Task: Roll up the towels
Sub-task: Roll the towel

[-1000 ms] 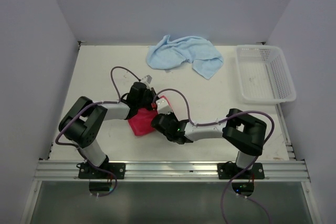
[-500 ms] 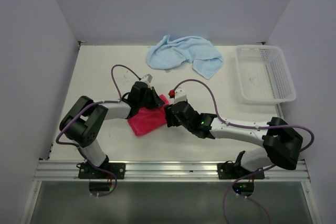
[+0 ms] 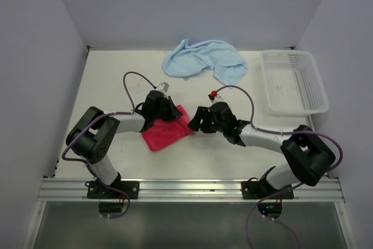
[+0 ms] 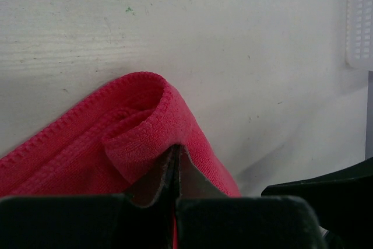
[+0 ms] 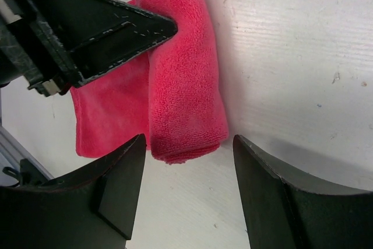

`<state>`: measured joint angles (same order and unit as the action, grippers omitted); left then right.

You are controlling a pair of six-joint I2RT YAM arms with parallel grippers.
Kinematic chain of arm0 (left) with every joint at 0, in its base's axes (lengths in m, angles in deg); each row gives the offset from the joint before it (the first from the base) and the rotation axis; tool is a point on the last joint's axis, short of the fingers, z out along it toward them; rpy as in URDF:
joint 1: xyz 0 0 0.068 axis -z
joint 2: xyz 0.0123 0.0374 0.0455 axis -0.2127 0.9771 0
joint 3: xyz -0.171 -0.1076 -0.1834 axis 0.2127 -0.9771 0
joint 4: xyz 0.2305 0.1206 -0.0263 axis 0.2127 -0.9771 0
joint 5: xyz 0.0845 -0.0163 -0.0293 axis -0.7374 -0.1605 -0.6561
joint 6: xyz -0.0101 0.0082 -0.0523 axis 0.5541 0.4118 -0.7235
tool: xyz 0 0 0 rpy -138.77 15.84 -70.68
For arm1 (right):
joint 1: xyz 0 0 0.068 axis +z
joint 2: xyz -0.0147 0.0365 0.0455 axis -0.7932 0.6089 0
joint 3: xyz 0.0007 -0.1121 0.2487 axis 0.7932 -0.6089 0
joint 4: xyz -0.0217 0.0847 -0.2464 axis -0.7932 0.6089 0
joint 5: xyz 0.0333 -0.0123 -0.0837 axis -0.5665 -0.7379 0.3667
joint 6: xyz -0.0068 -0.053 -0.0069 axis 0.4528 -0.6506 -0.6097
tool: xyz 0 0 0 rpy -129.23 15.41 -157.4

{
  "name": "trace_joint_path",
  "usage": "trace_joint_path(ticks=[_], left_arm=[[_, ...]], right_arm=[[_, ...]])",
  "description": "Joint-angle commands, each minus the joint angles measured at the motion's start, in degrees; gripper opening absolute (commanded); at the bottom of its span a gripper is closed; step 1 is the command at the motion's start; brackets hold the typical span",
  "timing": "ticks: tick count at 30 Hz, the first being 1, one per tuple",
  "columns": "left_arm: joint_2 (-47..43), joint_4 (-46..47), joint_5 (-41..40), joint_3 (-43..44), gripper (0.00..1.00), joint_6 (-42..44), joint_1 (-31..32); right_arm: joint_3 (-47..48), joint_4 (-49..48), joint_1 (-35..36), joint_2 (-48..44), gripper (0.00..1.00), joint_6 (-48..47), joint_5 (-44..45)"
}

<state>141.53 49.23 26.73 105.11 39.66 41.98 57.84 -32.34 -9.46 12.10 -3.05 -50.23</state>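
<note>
The red-pink towel [image 3: 162, 135] lies partly rolled at the table's middle, its rolled edge on the right side [image 5: 186, 86]. My left gripper [image 3: 173, 115] is shut, its tips [image 4: 175, 151] pinching the curled fold of the red-pink towel [image 4: 134, 121]. My right gripper [image 3: 196, 122] stands open just right of the roll. The roll's near end lies between its fingertips [image 5: 189, 141], with space on both sides. The light blue towel [image 3: 204, 59] lies crumpled at the back of the table, away from both grippers.
A white mesh basket [image 3: 269, 86] stands at the back right, and its edge shows in the left wrist view [image 4: 358, 21]. The left gripper's black finger [image 5: 116, 33] lies across the towel in the right wrist view. Side walls enclose the table.
My right gripper has opened, let go of the red-pink towel and risen a little while turning. The left gripper has stayed shut in place.
</note>
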Motion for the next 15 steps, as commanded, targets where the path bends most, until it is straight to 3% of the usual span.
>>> trace_joint_path(ticks=[1, 8, 15], left_arm=[[0.4, -5.8, -5.5, -1.4, 0.00, 3.6, -1.0], [0.0, -5.6, -5.5, -1.9, 0.00, 3.5, -1.0], [0.2, -4.8, -5.3, -2.4, 0.00, 3.2, -1.1]], right_arm=[[-0.6, -6.8, -1.1, 2.5, 0.65, 4.0, -5.2], [-1.1, -10.0, -1.7, 8.4, 0.62, 4.2, -6.7], [-1.9, -14.0, -1.7, 13.4, 0.36, 4.3, -6.8]])
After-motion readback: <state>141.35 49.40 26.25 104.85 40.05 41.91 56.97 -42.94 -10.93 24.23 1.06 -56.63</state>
